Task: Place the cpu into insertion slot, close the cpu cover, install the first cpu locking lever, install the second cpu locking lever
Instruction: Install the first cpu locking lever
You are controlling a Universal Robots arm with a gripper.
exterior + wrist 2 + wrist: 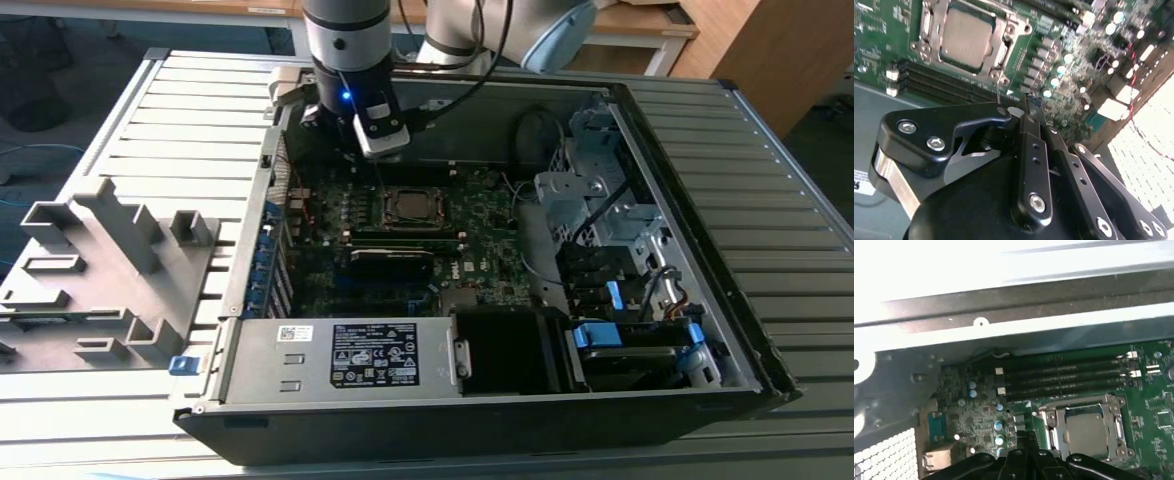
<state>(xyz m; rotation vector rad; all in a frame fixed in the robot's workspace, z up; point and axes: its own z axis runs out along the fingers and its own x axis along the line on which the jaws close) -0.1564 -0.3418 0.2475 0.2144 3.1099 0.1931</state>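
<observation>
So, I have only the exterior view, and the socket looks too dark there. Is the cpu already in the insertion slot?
Observer: Yes. In both wrist views the cpu lies seated there, silvery top up.
Operator: And the cpu cover, is it up or down?
Observer: Down. The cpu cover lies flat around the chip.
Operator: Does the pincer hold something?
Observer: No. In the second wrist view the pincer is shut and empty, beside the cover, not on it.
</observation>
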